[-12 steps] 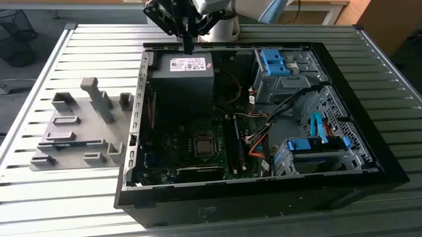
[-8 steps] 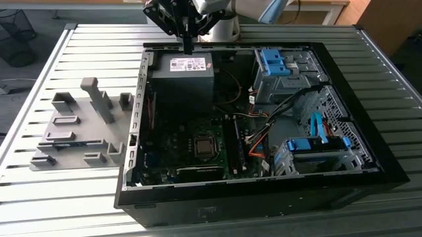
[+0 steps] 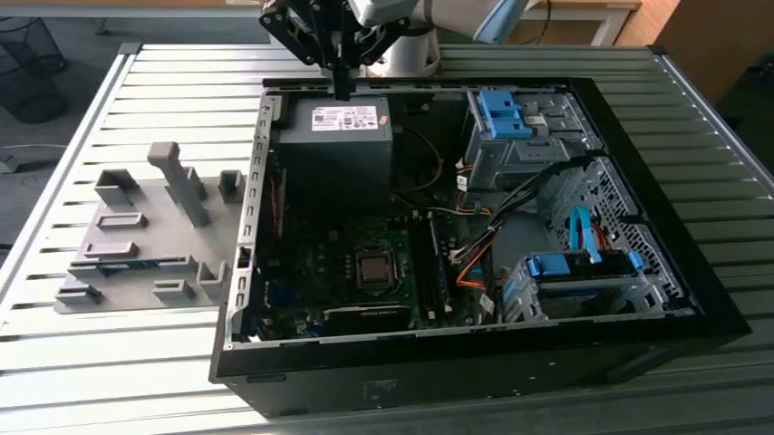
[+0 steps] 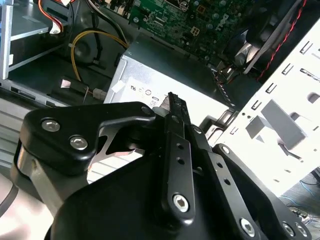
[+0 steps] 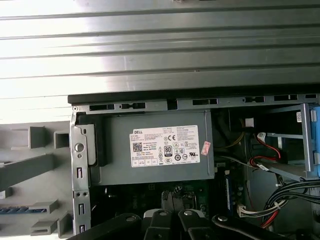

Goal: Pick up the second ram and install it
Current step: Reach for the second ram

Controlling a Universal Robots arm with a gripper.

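The claw (image 3: 343, 89) hangs with its fingers pressed together and nothing between them, tips pointing down. Directly beneath it is the far edge of the grey power supply (image 3: 333, 136) inside the open computer case (image 3: 484, 385).

The second ram (image 3: 127, 265) is well apart from the claw. It sits off toward the exterior view's left and nearer that camera, lying flat in a slot of the grey fixture block (image 3: 181, 186) on the slatted surface (image 3: 121, 381) beside the case. In the first wrist view its blue edge (image 5: 14, 210) shows in the same block, untouched.

By my reading the work is at the pick-up step and the reach to the stick is not yet made. Nothing is gripped and the claw is over the case, not the fixture.

Taking the stick would call for the claw to cross over the case wall to the block. It would then need to spread its fingers, line them up across the thin board, and come down squarely so the pads close on its flat faces without scraping the slot walls.
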